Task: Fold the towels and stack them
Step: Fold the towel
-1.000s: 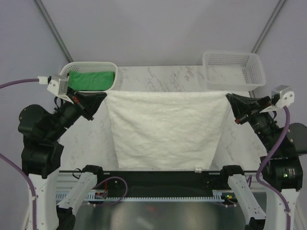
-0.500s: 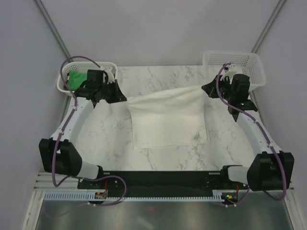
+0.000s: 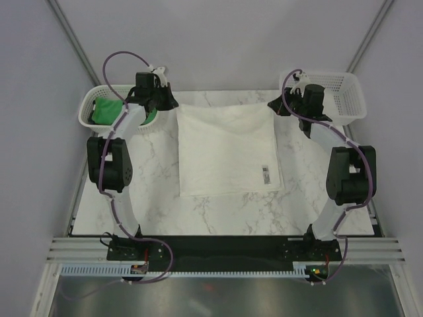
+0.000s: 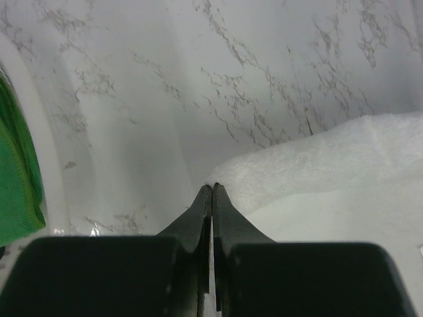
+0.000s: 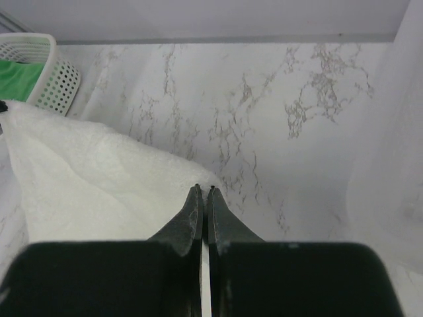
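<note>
**1. Left gripper [image 4: 211,189].** My two fingers are pressed together with no gap showing. They are clamped on the far-left corner of the white towel [image 3: 225,148].

**2. Right gripper [image 5: 202,190].** My fingers are likewise together, pinching the white towel's far-right corner.

**3. White towel.** It is spread out with its far edge held up off the marble table [image 3: 218,211], roughly square and lightly wrinkled. Its far edge runs between my two grippers. Its near edge lies loose on the marble.

**4. Tag [image 3: 266,174].** It is small and printed, and sits on the towel's upper face close to the near-right corner.

**5. Green towel [image 3: 104,112].** It is bunched up to the left of the white towel's far-left corner and does not touch it. It sits inside the left basket [image 3: 87,113].

**6. Left basket.** It is white plastic mesh and stands just left of the white towel's far-left corner. My left arm crosses over its right end.

**7. Right basket [image 3: 344,100].** It is white mesh and stands to the right of the white towel's far-right corner. My right wrist hangs just beside its left end.

**8. Arms.** One runs along each side of the white towel, from beyond its near edge to its far corners.
</note>
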Controlling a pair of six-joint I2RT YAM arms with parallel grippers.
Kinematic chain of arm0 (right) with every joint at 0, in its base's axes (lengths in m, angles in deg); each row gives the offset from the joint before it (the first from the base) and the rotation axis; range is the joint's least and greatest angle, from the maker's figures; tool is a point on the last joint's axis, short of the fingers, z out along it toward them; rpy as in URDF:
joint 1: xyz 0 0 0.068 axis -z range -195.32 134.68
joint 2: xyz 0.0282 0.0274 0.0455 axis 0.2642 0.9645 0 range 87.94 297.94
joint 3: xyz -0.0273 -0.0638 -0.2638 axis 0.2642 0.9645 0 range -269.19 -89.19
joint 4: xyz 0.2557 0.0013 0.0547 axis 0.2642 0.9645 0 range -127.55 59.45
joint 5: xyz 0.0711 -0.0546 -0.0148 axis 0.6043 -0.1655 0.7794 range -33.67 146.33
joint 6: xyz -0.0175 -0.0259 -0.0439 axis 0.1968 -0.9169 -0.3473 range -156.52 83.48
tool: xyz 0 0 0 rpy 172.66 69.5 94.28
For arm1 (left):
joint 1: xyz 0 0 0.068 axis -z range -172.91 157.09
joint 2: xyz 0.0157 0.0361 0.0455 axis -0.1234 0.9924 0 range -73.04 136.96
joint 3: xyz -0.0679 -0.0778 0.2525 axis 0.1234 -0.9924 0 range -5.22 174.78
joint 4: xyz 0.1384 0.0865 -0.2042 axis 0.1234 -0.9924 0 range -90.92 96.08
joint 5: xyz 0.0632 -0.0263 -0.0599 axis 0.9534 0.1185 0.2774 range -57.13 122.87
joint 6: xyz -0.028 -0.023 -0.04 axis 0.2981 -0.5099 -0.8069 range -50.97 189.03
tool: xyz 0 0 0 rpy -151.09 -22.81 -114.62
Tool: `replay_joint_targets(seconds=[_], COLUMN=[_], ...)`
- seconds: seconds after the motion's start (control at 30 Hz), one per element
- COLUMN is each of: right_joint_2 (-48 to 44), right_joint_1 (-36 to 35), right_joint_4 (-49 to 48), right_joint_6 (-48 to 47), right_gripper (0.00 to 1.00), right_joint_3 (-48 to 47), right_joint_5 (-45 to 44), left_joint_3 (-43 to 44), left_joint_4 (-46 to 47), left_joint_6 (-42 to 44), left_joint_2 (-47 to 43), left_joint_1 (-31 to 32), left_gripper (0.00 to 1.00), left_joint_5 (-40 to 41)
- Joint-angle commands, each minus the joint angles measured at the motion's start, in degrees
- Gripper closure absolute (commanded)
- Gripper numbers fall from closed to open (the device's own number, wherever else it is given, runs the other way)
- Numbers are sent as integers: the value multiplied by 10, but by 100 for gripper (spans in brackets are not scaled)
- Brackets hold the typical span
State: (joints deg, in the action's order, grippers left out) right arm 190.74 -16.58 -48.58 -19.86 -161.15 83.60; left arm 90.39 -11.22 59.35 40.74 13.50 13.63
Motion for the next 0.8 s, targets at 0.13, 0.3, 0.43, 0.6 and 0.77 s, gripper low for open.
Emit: replay_joint_targets(seconds=[0.13,0.3,0.43,0.6,0.77], right_joint_2=[55,50,18,-46,-123], right_joint_1=[4,5,5,5,5], right_joint_4=[-44,-45,-51,-30,-17], right_joint_6=[-45,-42,-36,-45,-45], right_gripper=[100,100,100,100,100], right_joint_3=[-70,-52,-8,41,101], right_joint_5=[20,30,29,11,-2], left_joint_3=[63,31,-41,-115,-188], left_joint_4=[48,59,83,90,99], left_joint_6=[32,29,27,25,24], left_joint_2=[32,8,-36,-89,-156], left_joint_1=[-18,-17,-17,-17,-17], left_gripper=[98,98,98,98,98], left_joint_5=[2,-34,-33,-47,-55])
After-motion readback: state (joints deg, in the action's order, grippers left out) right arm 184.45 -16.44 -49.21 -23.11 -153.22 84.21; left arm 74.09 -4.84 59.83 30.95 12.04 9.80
